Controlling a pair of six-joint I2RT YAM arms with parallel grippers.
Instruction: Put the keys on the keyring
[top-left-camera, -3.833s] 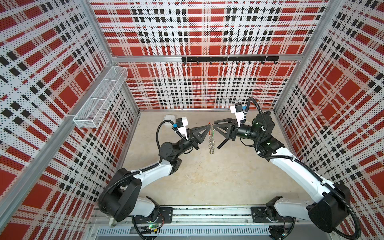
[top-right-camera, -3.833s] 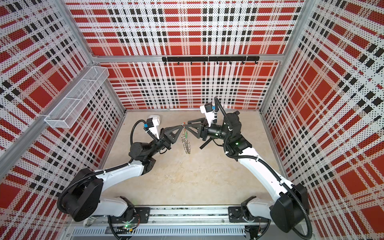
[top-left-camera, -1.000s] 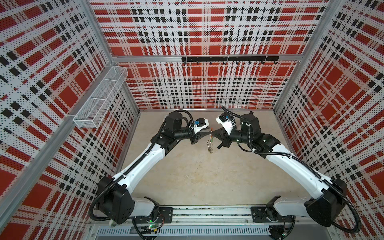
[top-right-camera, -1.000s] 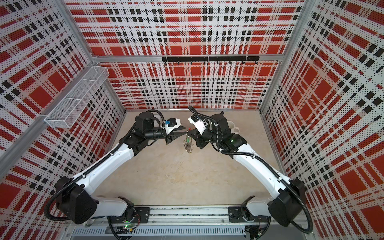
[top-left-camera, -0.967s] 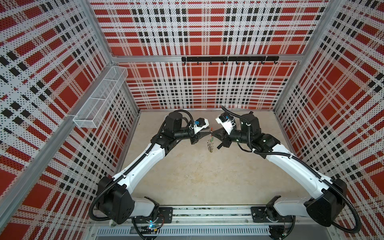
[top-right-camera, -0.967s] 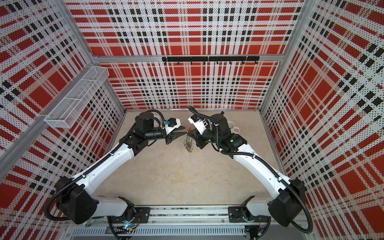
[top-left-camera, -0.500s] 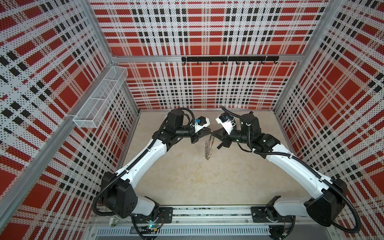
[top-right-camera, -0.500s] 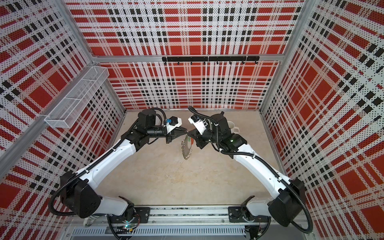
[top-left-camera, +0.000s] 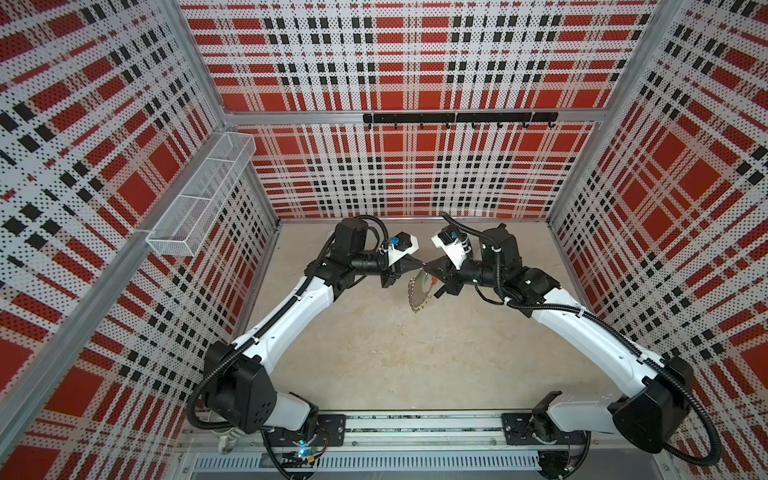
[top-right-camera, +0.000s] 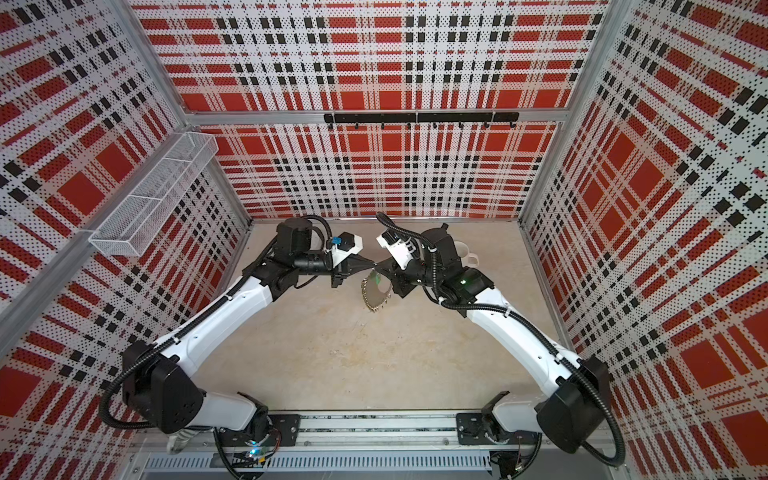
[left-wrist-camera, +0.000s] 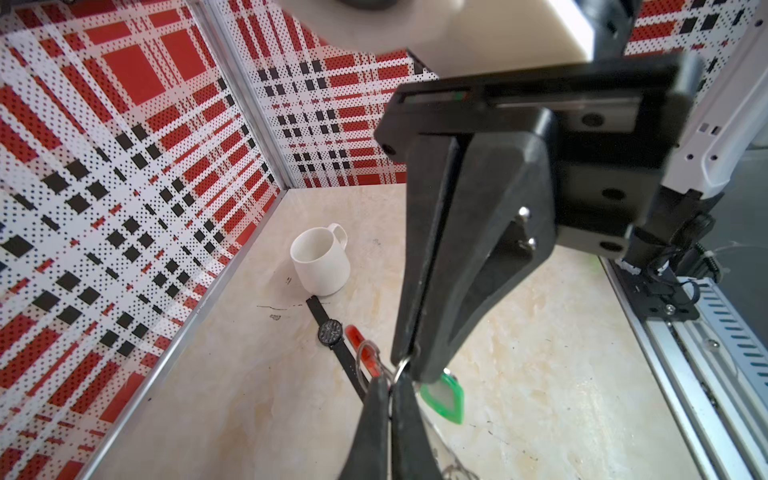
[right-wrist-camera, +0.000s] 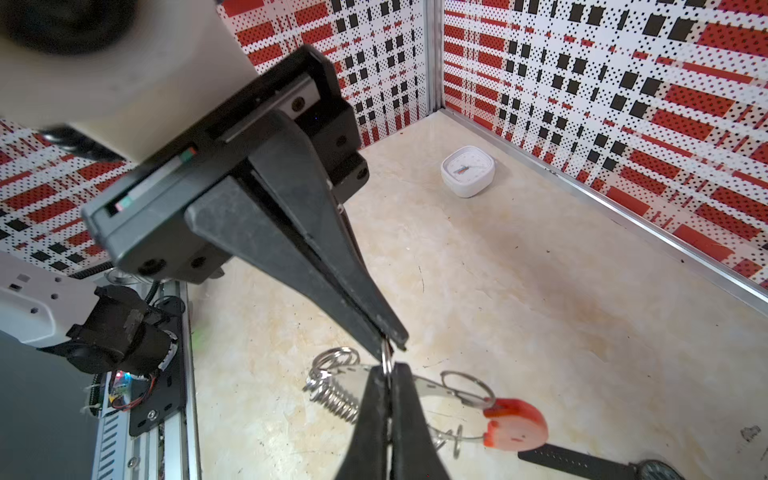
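Both claws meet tip to tip above the table (top-left-camera: 374, 353). The left claw (right-wrist-camera: 394, 343) and the right claw (left-wrist-camera: 409, 368) are each pinched tight on one small wire loop (right-wrist-camera: 387, 356) of the keyring (top-left-camera: 417, 291). The keyring dangles clear of the table below their tips, its red section (right-wrist-camera: 515, 424) close by the right claw. The keys (left-wrist-camera: 442, 399), green tag showing, hang just under the claws' tips.

White mug (left-wrist-camera: 320, 262) beside black wristwatch (left-wrist-camera: 331, 332) (strap flat); white clock (right-wrist-camera: 468, 170) apart
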